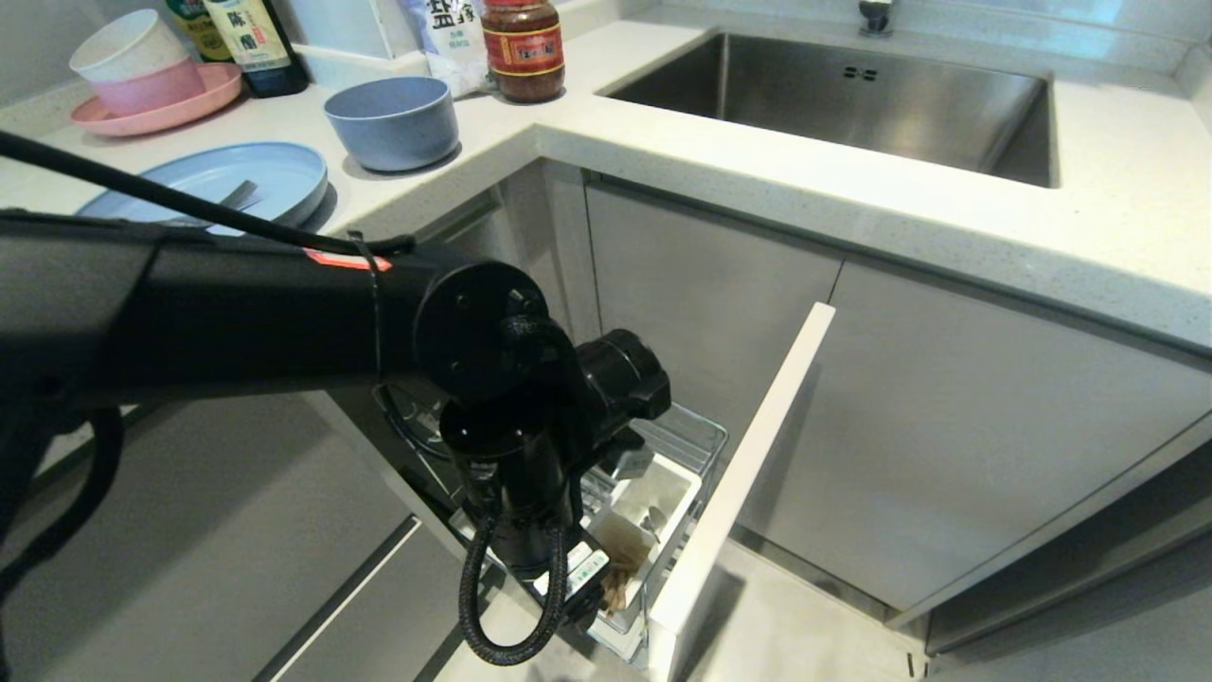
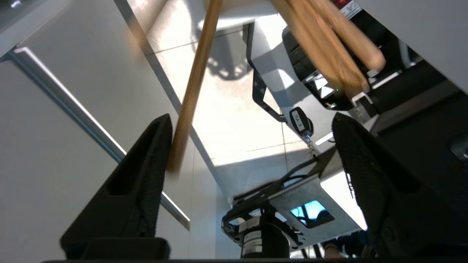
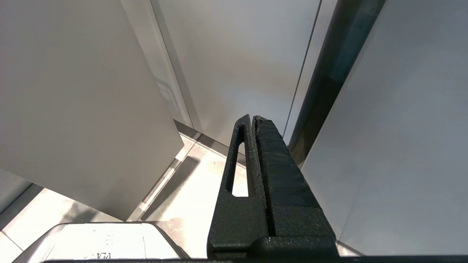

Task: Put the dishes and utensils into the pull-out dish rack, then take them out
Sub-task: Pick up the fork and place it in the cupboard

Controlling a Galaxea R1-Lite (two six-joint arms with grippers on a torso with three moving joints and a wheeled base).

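Note:
My left arm (image 1: 511,398) reaches down over the pull-out dish rack (image 1: 696,438), above its white utensil cup (image 1: 663,493). The left gripper (image 2: 252,116) is open. One light wooden chopstick (image 2: 193,84) lies against the inner side of one finger, and several blurred chopsticks hang past the other finger. None is clamped. In the head view the brown chopsticks (image 1: 620,568) stand in the cup. The light-blue plate (image 1: 218,170), with the fork (image 1: 239,196) on it, and the blue-grey bowl (image 1: 393,121) sit on the counter. The right gripper (image 3: 252,117) is shut and empty, low by the cabinet doors.
The rack's pale front panel (image 1: 748,474) stands out from the grey cabinet doors (image 1: 947,455). A pink plate with stacked bowls (image 1: 142,80), bottles and a jar (image 1: 523,47) stand at the back of the counter. The steel sink (image 1: 852,104) is at the right.

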